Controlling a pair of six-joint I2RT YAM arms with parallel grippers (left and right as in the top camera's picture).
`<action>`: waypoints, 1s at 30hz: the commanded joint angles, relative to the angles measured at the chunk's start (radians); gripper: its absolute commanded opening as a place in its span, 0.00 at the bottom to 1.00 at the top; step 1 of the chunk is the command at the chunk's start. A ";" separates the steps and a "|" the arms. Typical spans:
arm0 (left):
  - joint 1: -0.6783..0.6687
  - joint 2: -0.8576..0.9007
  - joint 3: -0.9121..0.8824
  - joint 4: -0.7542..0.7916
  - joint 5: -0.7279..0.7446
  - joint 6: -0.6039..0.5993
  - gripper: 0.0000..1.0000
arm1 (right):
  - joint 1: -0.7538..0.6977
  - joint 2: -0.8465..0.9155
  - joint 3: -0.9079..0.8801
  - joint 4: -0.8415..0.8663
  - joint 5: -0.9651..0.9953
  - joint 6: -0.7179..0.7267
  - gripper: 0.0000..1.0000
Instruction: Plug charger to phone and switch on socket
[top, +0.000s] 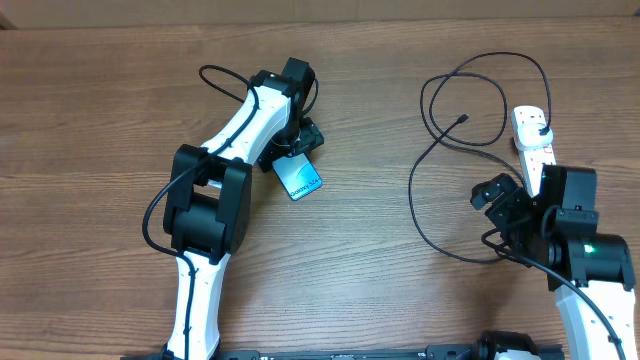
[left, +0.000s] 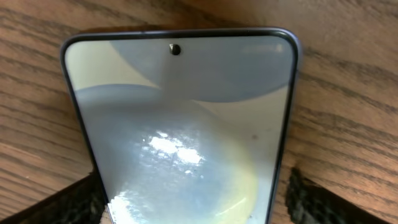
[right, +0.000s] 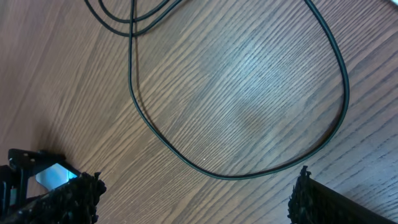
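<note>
The phone (top: 301, 181) lies flat on the table with its blue screen up. In the left wrist view the phone (left: 180, 124) fills the frame, camera hole at the far end. My left gripper (top: 298, 157) is open and straddles the phone's near end (left: 193, 208), one finger at each long edge. The socket (top: 530, 142), a white power strip, lies at the far right. The charger's white plug (top: 541, 128) sits in it. The thin black cable (top: 412, 190) loops left, and its connector tip (top: 465, 118) lies free. My right gripper (top: 497, 196) is open and empty over a cable loop (right: 242, 174).
The wooden table (top: 100, 120) carries everything. The left arm (top: 210, 200) stretches from the front edge up to the phone. The right arm's wrist is just in front of the power strip. Several cable loops lie between the phone and the strip.
</note>
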 joint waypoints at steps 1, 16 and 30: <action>-0.006 0.069 -0.069 0.002 -0.005 -0.046 0.87 | -0.005 0.005 0.020 0.001 -0.003 -0.001 1.00; 0.013 0.065 -0.063 -0.023 0.077 -0.018 0.67 | -0.005 0.046 0.018 0.086 -0.095 -0.001 1.00; 0.090 0.065 0.107 -0.172 0.209 0.064 0.64 | 0.018 0.240 0.017 0.092 -0.272 0.000 1.00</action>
